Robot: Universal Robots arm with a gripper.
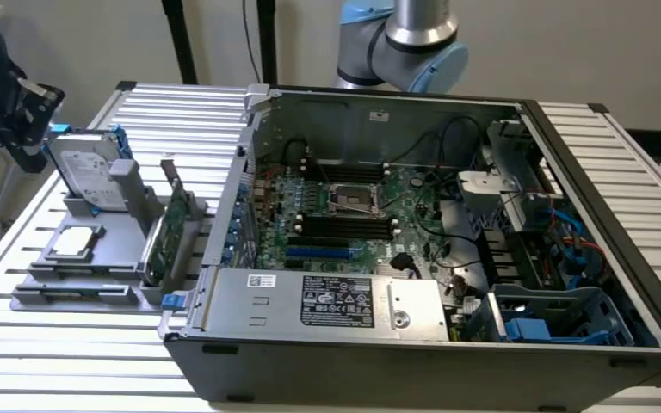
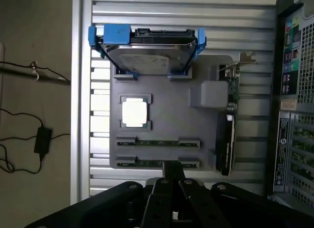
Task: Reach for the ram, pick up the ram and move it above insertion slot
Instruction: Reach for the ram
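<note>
Two ram sticks stand on edge, side by side, in a grey holder [image 2: 171, 115]: one ram stick [image 2: 158, 142] and a second ram stick [image 2: 147, 163], both thin and green. My gripper [image 2: 172, 170] hangs above the holder, shut with nothing in it, and its tip overlaps the second stick in the wrist view. In the exterior view my gripper [image 1: 23, 148] is high at the left, above the holder [image 1: 78, 275]. The motherboard's black slots [image 1: 346, 226] lie inside the open computer case [image 1: 423, 344].
The holder also carries a silver hard drive with blue rails [image 2: 147, 53], a square processor [image 2: 135, 112] and a wider green expansion card [image 2: 226, 129]. The case wall [image 1: 233, 215] rises beside the holder. The arm's base [image 1: 405, 43] stands behind the case. Cables [image 2: 29, 139] lie on the floor.
</note>
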